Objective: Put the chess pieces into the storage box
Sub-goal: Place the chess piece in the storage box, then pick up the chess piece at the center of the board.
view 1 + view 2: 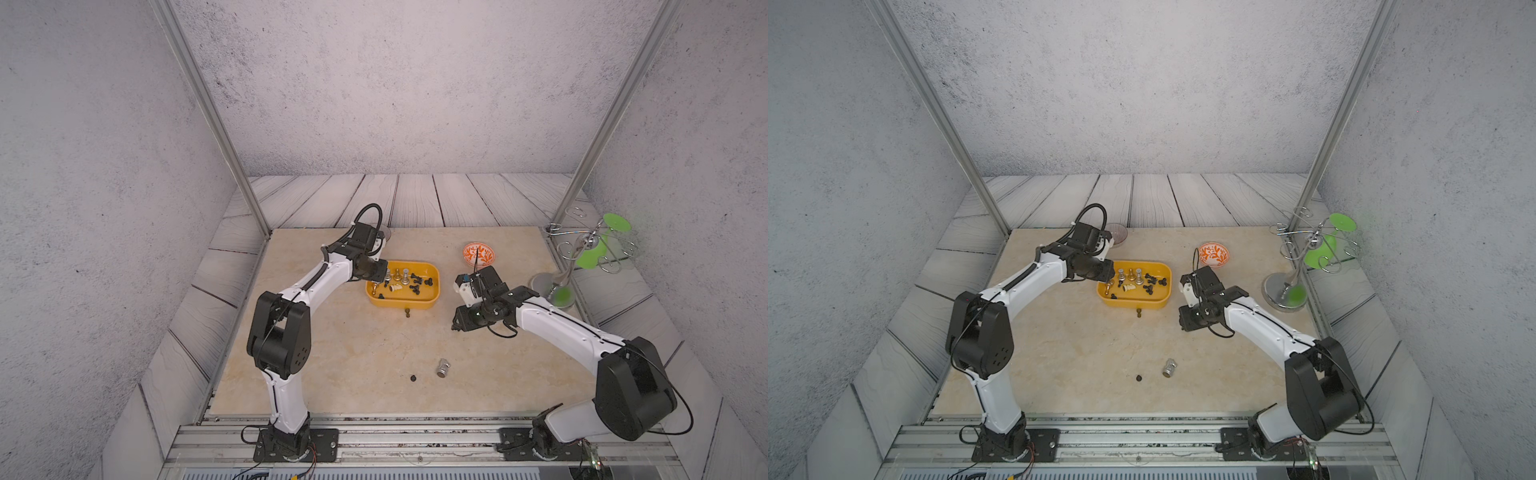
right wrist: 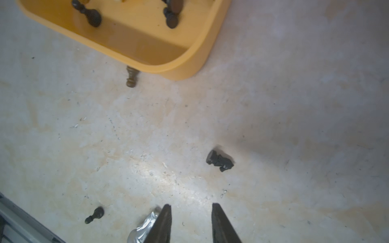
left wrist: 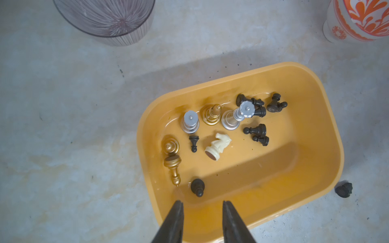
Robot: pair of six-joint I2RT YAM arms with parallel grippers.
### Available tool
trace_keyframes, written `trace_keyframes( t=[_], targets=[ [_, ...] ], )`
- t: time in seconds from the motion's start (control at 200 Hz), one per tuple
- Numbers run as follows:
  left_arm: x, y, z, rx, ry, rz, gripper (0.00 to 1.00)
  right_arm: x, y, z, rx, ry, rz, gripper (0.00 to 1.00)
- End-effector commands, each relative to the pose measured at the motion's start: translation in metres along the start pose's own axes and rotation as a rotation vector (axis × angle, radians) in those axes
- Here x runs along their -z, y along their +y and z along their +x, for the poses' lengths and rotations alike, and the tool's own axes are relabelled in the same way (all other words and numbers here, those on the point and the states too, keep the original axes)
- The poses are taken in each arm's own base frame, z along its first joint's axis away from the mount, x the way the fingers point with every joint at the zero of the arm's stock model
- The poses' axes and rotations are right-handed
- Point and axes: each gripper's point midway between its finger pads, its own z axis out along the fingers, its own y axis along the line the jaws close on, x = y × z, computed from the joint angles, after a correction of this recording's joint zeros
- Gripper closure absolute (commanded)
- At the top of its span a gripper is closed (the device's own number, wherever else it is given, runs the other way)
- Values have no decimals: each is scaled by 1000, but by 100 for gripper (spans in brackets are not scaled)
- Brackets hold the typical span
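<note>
Most of the chess pieces already lay in the storage box. The left gripper hung over one end of the box, its jaws parted with nothing between them. The right gripper hovered off the box's other end, also parted and empty.

A black piece lay on its side on the table, ahead of the right gripper's fingertips and between them and the box's rounded corner, so the right arm was plainly the nearer one. Its long axis ran almost along the line on which those jaws close, so a pinch across its waist would probably call for a wrist turn.

A gold pawn lay just beside the box's near wall. A black pawn and a silver piece lay well apart from the box.
</note>
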Motion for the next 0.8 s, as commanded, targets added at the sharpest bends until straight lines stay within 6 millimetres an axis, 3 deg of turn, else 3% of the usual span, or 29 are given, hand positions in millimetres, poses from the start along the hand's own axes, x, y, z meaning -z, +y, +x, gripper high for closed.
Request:
trace_keyframes(
  t=[0.0, 0.205, 0.44, 0.591, 0.796],
  targets=[
    [12, 9, 10, 53, -20, -3, 65, 9, 29, 1, 92, -13, -52, 65],
    [26, 26, 25, 89, -23, -41, 65, -5, 70, 23, 204, 64, -107, 65],
    [29, 39, 36, 115, 4, -54, 65, -16, 109, 53, 322, 144, -194, 65],
    [32, 39, 38, 120, 5, -52, 65, -25, 124, 70, 387, 208, -210, 65],
    [37, 37, 41, 122, 6, -47, 65, -36, 133, 78, 441, 250, -204, 66]
  ],
)
